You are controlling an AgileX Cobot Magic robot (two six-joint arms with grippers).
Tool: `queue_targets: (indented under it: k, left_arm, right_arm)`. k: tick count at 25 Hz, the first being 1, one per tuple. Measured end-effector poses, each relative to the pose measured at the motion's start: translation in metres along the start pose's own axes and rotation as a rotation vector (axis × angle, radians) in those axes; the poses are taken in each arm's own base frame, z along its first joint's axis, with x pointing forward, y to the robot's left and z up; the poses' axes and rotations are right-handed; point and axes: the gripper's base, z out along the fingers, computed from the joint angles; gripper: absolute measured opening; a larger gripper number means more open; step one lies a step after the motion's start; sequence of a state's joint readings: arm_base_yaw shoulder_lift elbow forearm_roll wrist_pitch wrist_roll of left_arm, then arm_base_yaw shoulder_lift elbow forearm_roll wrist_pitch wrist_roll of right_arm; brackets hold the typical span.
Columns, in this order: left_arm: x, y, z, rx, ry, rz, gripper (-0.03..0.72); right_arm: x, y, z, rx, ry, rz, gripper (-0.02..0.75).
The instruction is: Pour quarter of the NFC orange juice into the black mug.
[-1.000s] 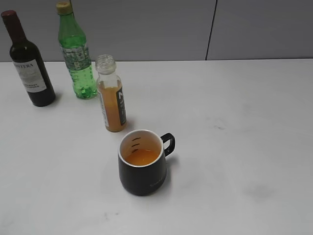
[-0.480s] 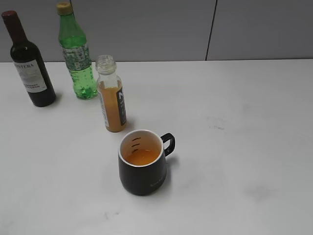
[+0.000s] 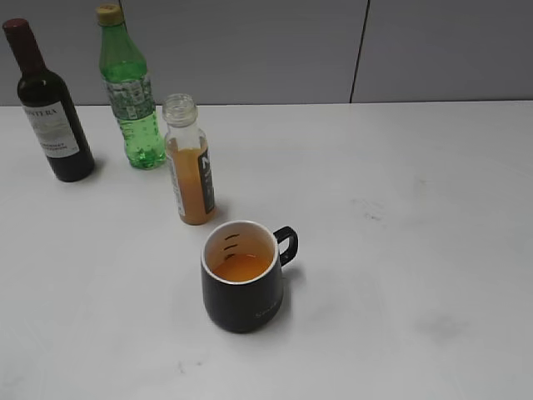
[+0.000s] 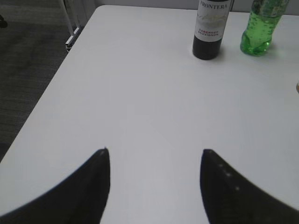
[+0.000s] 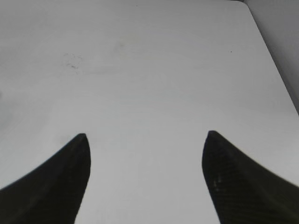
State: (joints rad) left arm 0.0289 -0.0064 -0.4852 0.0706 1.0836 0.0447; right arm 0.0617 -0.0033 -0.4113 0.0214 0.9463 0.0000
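The NFC orange juice stands upright and uncapped on the white table, left of centre in the exterior view. Just in front of it sits the black mug, handle to the right, with orange liquid in its cream inside. Neither arm shows in the exterior view. My left gripper is open over bare table near the left edge, nothing between its fingers. My right gripper is open over bare table, also empty. Neither wrist view shows the mug.
A dark wine bottle and a green bottle stand at the back left; both appear in the left wrist view, wine bottle and green bottle. The table's left edge drops to dark floor.
Nothing has moved in the exterior view; bottle and mug stand as before.
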Motion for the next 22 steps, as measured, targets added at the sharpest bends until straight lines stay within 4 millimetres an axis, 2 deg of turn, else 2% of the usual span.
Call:
queue_targets:
  k: [8,22]
  left_arm:
    - [0.0000,-0.0004,0.0000,0.004,0.000,0.004,0.433]
    - [-0.0001,-0.0014,0.0000,0.015,-0.001,-0.001,0.410]
  right_arm:
    - [0.0000,0.0000,0.0000,0.000,0.000,0.000,0.566]
    - [0.0000,0.0000,0.0000,0.000,0.000,0.000,0.566]
